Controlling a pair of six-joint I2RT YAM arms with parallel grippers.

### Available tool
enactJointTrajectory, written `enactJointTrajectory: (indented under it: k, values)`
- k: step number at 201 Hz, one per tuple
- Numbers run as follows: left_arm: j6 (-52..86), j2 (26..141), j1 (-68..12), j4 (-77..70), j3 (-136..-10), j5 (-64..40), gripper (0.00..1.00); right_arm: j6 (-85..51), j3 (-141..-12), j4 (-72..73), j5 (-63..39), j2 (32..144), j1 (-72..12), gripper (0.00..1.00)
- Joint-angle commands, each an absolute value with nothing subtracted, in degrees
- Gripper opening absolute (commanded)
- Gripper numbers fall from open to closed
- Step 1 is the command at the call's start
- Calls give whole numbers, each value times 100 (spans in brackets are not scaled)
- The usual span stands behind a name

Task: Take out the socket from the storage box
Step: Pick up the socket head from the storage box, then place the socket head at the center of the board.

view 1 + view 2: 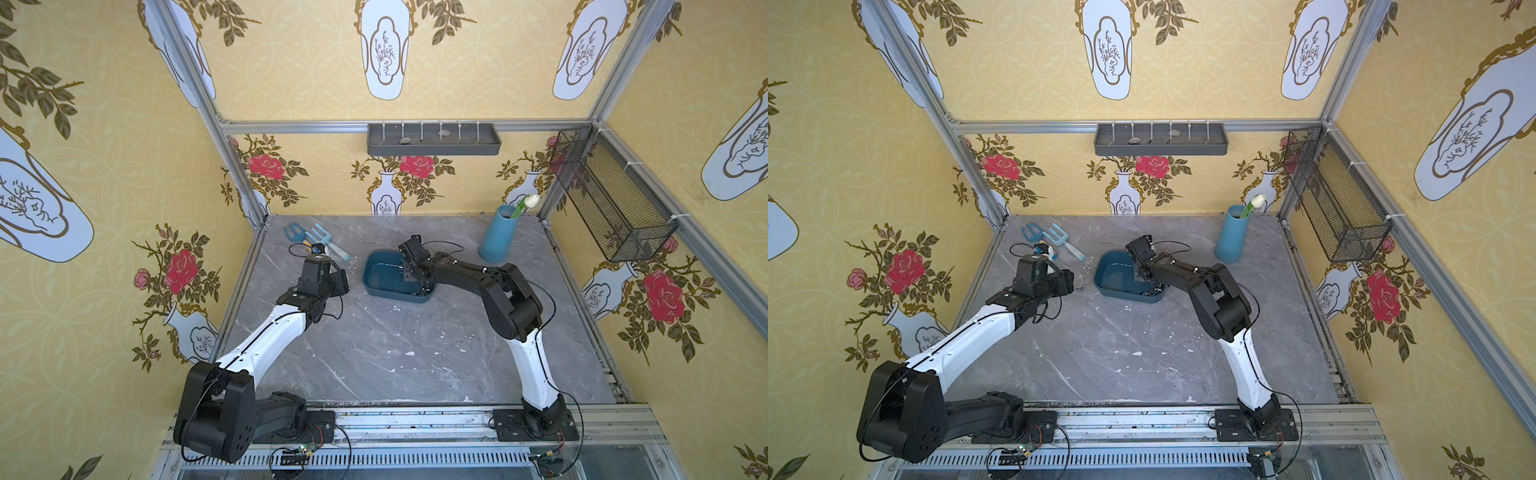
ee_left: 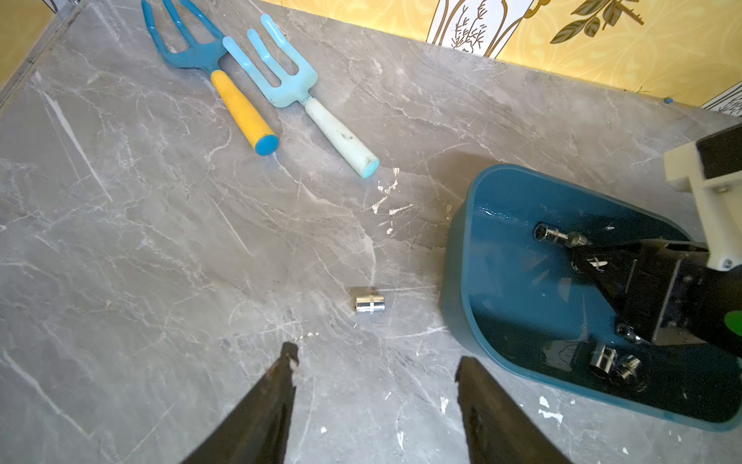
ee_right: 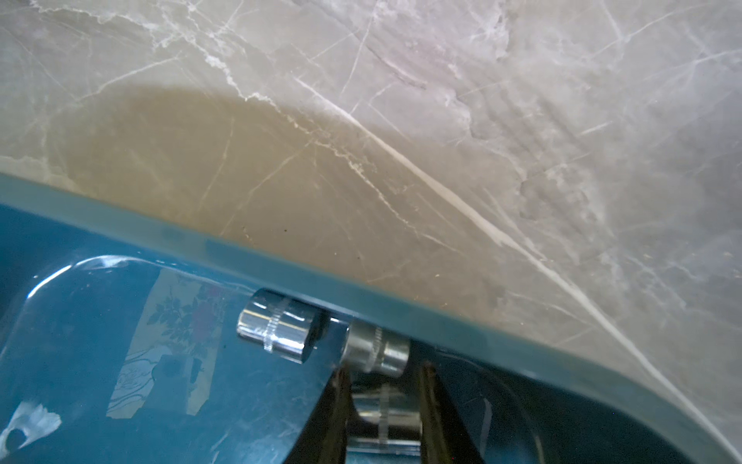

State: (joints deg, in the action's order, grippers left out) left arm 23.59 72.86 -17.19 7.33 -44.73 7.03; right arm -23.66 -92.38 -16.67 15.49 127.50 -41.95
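Note:
The teal storage box (image 1: 376, 270) (image 1: 1106, 276) sits at mid-table, its rim (image 3: 281, 273) running across the right wrist view. My right gripper (image 1: 424, 286) (image 3: 384, 371) reaches down into the box by its far wall. It is shut on a chrome socket (image 3: 385, 418) that fills the gap between its fingers. Two more sockets (image 3: 281, 331) (image 3: 375, 353) lie against the box wall just past the fingertips. A long socket piece (image 2: 562, 237) lies deeper in the box. My left gripper (image 2: 377, 355) (image 1: 341, 280) hangs open over bare table, left of the box. A loose socket (image 2: 369, 305) (image 1: 1079, 286) lies on the marble in front of it.
Two plastic garden forks (image 1: 322, 241) (image 2: 241, 80) lie at the back left. A blue vase with a white tulip (image 1: 496, 235) stands at the back right. A grey tray (image 1: 432, 139) hangs on the back wall and a black mesh basket (image 1: 611, 199) on the right wall.

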Motion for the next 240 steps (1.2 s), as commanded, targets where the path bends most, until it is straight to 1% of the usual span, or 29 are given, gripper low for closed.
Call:
enactJointTrajectory:
  k: [1, 60, 93, 119, 146, 186, 240]
  values:
    - [2294, 7268, -1715, 606, -4461, 696, 69, -2202, -9233, -1695, 1599, 12595, -4238, 25]
    - [2310, 7222, -1718, 625, -4454, 688, 69, -1950, -8736, -1662, 1558, 11720, -4395, 24]
    - [2303, 7242, -1719, 643, -4461, 659, 69, -1868, -8299, -1792, 1767, 11039, -4399, 24]
    - [2296, 7247, -1714, 691, -4479, 635, 70, -1837, -7905, -1909, 1938, 10579, -4298, 24]
    - [2305, 7246, -1721, 703, -4487, 610, 70, -1876, -7259, -1792, 1893, 10199, -4043, 24]
    - [2319, 7269, -1714, 760, -4500, 589, 71, -2046, -6386, -1484, 1591, 10020, -3514, 24]
    - [2330, 7280, -1720, 783, -4515, 563, 71, -2069, -6169, -1165, 1399, 10371, -3247, 24]
